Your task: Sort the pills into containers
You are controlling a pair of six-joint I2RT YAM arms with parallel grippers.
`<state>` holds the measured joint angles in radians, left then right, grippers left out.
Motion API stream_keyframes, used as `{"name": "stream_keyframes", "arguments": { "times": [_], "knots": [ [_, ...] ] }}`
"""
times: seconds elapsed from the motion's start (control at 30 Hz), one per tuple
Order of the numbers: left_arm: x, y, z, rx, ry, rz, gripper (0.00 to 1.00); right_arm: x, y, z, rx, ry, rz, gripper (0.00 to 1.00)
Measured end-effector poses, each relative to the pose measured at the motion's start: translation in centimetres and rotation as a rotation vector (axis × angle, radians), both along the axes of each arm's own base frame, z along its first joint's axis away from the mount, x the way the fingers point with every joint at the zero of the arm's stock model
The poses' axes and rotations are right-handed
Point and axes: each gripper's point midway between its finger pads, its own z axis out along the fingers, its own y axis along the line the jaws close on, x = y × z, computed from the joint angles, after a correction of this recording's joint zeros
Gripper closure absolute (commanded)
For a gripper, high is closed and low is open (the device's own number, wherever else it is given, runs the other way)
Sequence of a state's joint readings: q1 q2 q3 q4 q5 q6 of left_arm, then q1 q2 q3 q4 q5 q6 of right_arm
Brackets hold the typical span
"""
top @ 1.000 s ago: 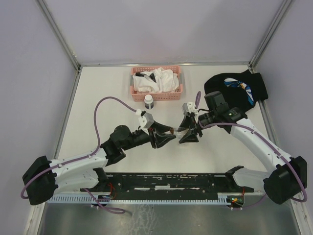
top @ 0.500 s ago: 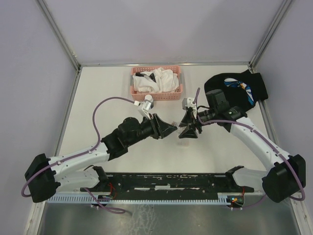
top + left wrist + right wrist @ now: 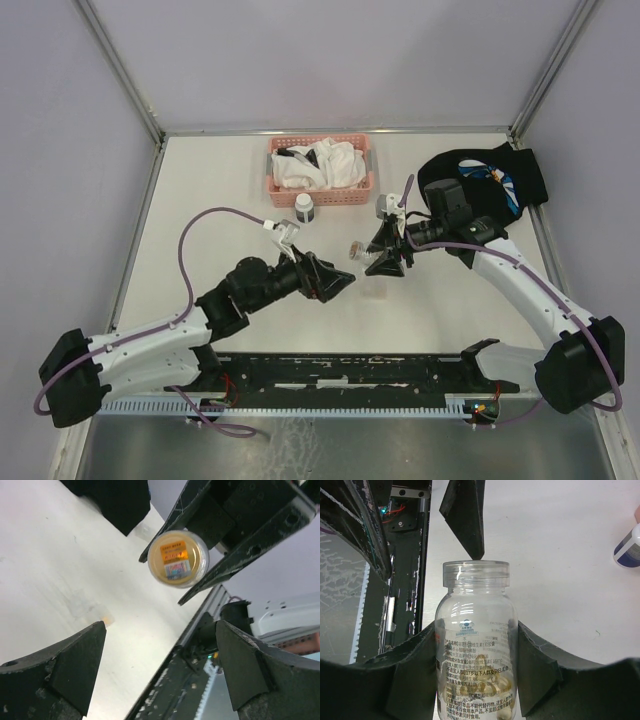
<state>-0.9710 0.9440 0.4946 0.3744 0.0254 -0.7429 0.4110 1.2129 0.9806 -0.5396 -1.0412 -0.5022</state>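
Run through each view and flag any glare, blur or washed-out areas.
Top external: even, diffuse light, faint shadows, all sharp. Left wrist: the table is washed out near white, the left tool a dark silhouette, the pill bottle seen end-on fairly crisp. Right wrist: bright reflections on the pill bottle's clear shoulder, label sharp; the small white bottle at the right edge blurred.

Left tool [image 3: 157, 630]: I see it has backed away from the clear plastic pill bottle [image 3: 476, 630], and its jaws have sprung wide apart.
Right tool [image 3: 375, 255]: it has carried that bottle slightly farther from the arm bases.
Small white-capped dark bottle [image 3: 304, 208]: uncovered again in my top view.
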Motion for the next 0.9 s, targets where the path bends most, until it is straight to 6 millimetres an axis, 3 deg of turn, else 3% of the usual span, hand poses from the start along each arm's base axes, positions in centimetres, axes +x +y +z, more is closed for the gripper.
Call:
{"name": "stream_keyframes", "arguments": {
  "times": [0.13,0.33,0.5,0.57,0.7,0.9],
  "knots": [
    [-0.4,1.4,-0.9,0.071,-0.191,-0.02,0.02,0.0,0.0,0.0,0.002,-0.005,0.004,0.98],
    [-0.8,3.2,-2.5,0.191,-0.651,-0.061,0.01,-0.2,0.1,0.1,0.008,-0.019,0.022,0.98],
    [0.5,2.7,-2.8,0.304,-0.899,-0.085,0.0,-0.4,0.0,0.0,0.009,-0.027,0.037,0.98],
    [1.6,2.4,-2.3,0.31,-0.935,-0.11,0.0,-0.5,0.0,0.0,0.009,-0.034,0.045,0.98],
    [3.8,1.8,1.0,0.247,-0.998,-0.157,0.02,-0.7,-0.1,-0.3,0.003,-0.038,0.058,0.98],
    [2.1,0.2,3.9,0.129,-1.072,-0.313,0.08,-0.8,-0.3,-0.5,-0.003,-0.048,0.066,0.98]
  ]
}}
